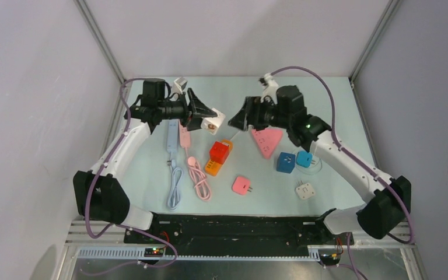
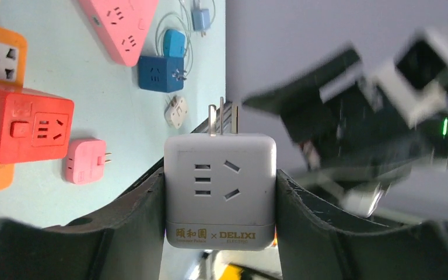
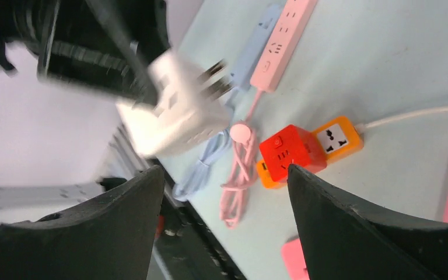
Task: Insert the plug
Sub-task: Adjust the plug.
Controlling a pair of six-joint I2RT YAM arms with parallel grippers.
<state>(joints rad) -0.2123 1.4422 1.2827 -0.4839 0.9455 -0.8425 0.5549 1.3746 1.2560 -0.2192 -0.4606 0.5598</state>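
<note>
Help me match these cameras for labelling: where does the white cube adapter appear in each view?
Top external: white cube adapter centre-left, just above the red cube socket.
Left wrist: dead centre, clamped between the left pincer's fingers, prongs up.
Right wrist: upper left, blurred.
Shared landmark: the red cube socket, visible in all three.

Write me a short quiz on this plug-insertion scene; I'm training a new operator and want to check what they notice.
1. Which gripper holds the white cube-shaped plastic adapter?
2. True or false: the right gripper grips a plug.
3. The pink plastic power strip nearest the right gripper is: A round, B triangular, C long and straight.
Key: 1 the left gripper; 2 false, it stands open and empty; 3 B.
</note>
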